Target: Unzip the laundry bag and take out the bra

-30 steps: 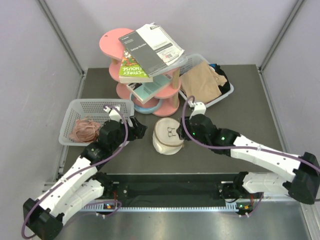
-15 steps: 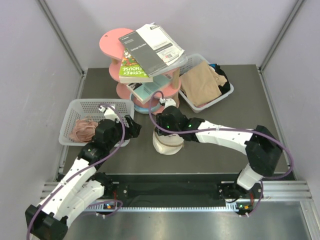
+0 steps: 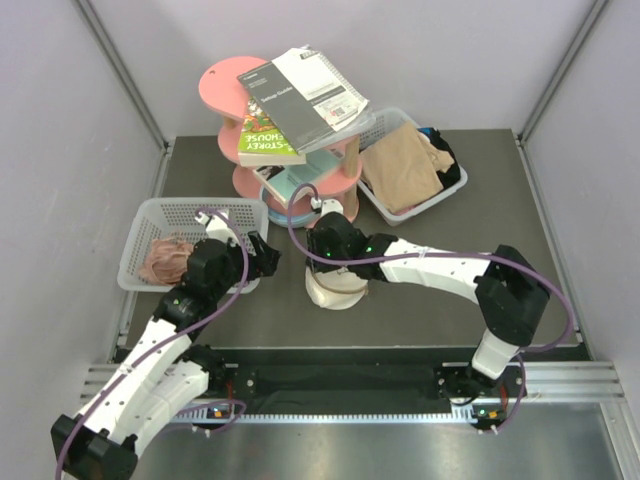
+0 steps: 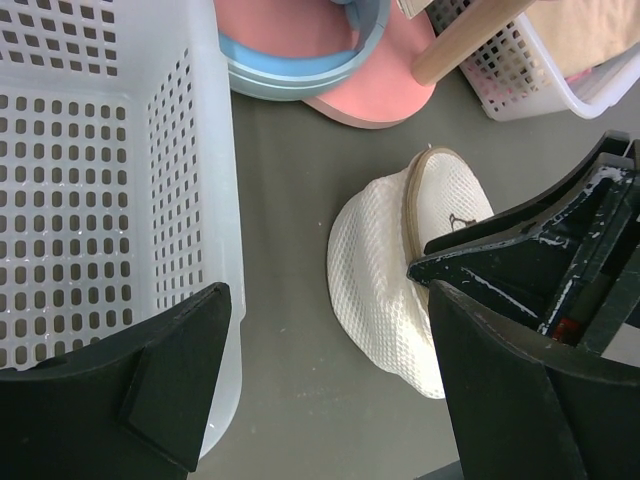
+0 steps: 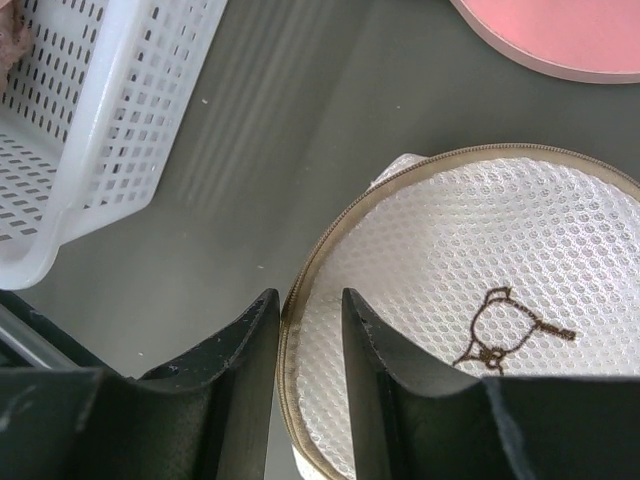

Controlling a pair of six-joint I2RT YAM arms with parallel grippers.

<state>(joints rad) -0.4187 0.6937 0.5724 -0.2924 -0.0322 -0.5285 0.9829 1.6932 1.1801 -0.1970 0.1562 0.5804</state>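
Note:
The laundry bag point(image 3: 338, 287) is a round cream mesh pouch lying mid-table, with a tan zipper rim and a small bra outline on its face point(image 5: 510, 330). It also shows in the left wrist view point(image 4: 385, 285). My right gripper point(image 3: 318, 266) points down at the bag's left edge. Its jaws stand a narrow gap apart point(image 5: 308, 297), straddling the zipper rim point(image 5: 293, 330). No zipper pull shows. My left gripper point(image 3: 264, 258) is wide open and empty point(image 4: 330, 335), well above bare table between the white basket and the bag. The bra is hidden.
A white mesh basket point(image 3: 195, 222) at the left holds a pinkish-brown bundle point(image 3: 165, 262). A pink tiered stand point(image 3: 300, 170) with books point(image 3: 295, 100) rises just behind the bag. A second white basket point(image 3: 440, 195) with tan cloth point(image 3: 400, 165) sits back right.
My right arm has swung left across the bag, from its right side to its left rim. My left gripper has shifted only slightly. The bag has stayed put.

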